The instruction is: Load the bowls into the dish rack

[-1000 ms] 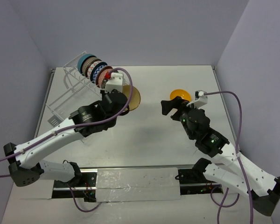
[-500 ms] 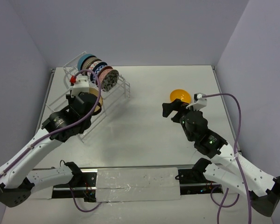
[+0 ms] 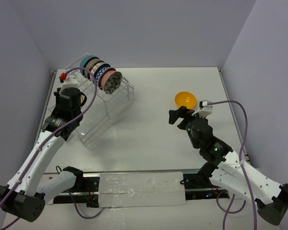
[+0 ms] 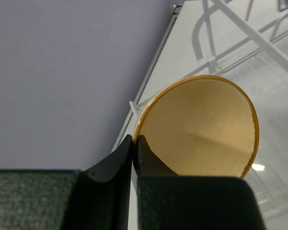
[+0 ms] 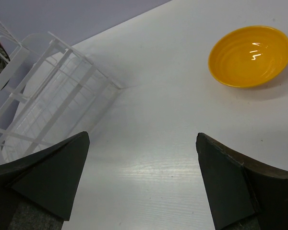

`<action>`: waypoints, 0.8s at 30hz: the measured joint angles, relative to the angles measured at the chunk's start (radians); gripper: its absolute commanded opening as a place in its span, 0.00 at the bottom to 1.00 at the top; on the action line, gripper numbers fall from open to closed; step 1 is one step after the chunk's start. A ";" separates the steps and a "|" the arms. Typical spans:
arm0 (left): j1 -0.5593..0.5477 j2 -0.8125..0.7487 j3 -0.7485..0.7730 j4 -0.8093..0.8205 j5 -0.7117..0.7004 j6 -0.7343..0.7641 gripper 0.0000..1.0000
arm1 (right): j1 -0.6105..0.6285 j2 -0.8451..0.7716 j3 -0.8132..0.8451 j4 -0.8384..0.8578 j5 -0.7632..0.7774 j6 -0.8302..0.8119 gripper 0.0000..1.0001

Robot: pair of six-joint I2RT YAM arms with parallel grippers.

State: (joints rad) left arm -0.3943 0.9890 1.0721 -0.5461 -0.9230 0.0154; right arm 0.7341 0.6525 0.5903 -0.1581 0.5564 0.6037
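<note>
My left gripper [image 4: 134, 140] is shut on the rim of the dark brown bowl with the gold inside [image 4: 201, 129], held on edge by the left end of the white wire dish rack [image 3: 103, 103]. In the top view this gripper [image 3: 76, 99] sits under its wrist and the bowl is mostly hidden. Several bowls [image 3: 102, 74], teal and patterned, stand in a row in the rack's top tier. The orange-yellow bowl [image 3: 186, 99] sits upright on the table, and also shows in the right wrist view [image 5: 249, 55]. My right gripper [image 3: 178, 115] is open and empty, a little short of it.
The table's left edge rail [image 4: 153, 72] and the side wall are close beside the held bowl. Rack wires [image 4: 249, 33] run just past it. The rack also shows at the left of the right wrist view [image 5: 53, 100]. Walls close the table on the left, back and right.
My left arm swung left with the brown-and-gold bowl, from in front of the rack's right end to its left side. My right arm drew back slightly toward the near edge.
</note>
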 measured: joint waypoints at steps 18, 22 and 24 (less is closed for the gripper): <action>0.331 0.180 -0.249 0.626 0.300 0.510 0.00 | -0.090 -0.119 -0.137 0.043 -0.078 -0.019 1.00; 0.335 0.203 -0.270 0.738 0.332 0.638 0.00 | -0.106 -0.150 -0.164 0.047 -0.096 -0.019 1.00; 0.335 0.203 -0.298 0.787 0.351 0.697 0.00 | -0.114 -0.166 -0.174 0.046 -0.102 -0.018 1.00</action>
State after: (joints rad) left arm -0.0589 1.1915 0.7746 0.2413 -0.5716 0.7124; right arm 0.6205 0.4862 0.4160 -0.1120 0.4545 0.5854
